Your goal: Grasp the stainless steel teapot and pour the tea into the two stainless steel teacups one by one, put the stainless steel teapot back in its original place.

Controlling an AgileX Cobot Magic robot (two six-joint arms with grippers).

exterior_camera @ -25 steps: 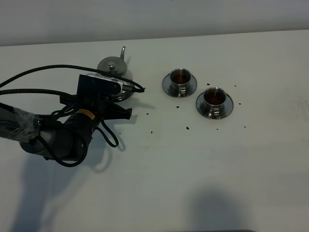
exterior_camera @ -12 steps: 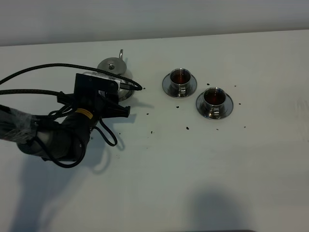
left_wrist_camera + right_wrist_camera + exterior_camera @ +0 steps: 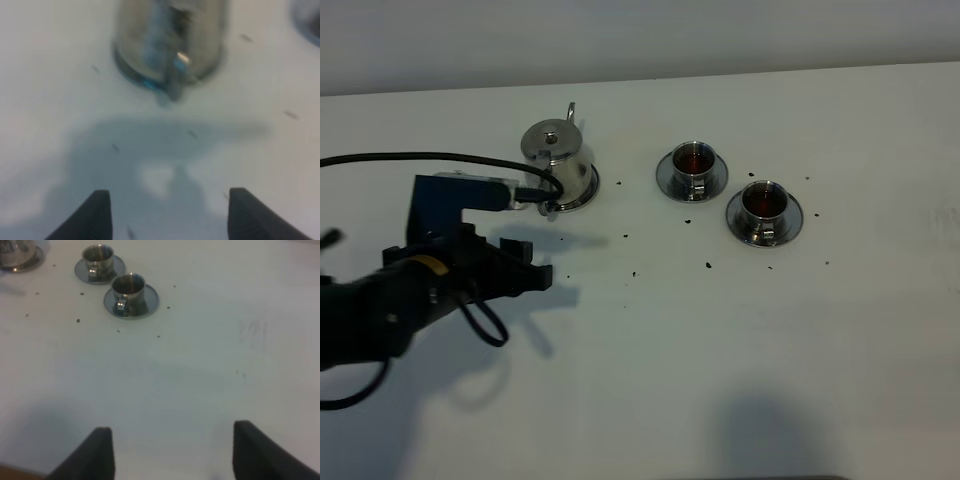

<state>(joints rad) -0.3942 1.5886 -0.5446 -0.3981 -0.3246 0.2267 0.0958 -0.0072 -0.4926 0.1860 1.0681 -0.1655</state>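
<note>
The stainless steel teapot point(image 3: 557, 152) stands upright on its round steel coaster point(image 3: 584, 192) at the back left; it shows blurred in the left wrist view point(image 3: 170, 45). My left gripper point(image 3: 525, 262) is open and empty, a short way in front of the teapot, and not touching it point(image 3: 167, 215). The two stainless steel teacups point(image 3: 693, 162) point(image 3: 763, 203) sit on their saucers to the right, each holding reddish-brown tea point(image 3: 694, 156). My right gripper point(image 3: 170, 450) is open and empty, far from the cups point(image 3: 98, 257) point(image 3: 129, 288), and is out of the exterior high view.
Small dark specks point(image 3: 708, 265) dot the white table point(image 3: 720, 350) between the teapot and the cups. The left arm and its black cable point(image 3: 440, 158) lie at the left. The table's back edge meets a pale wall.
My left gripper has drawn back from the teapot toward the front left. The teapot, half hidden by the gripper before, now stands free on the coaster.
</note>
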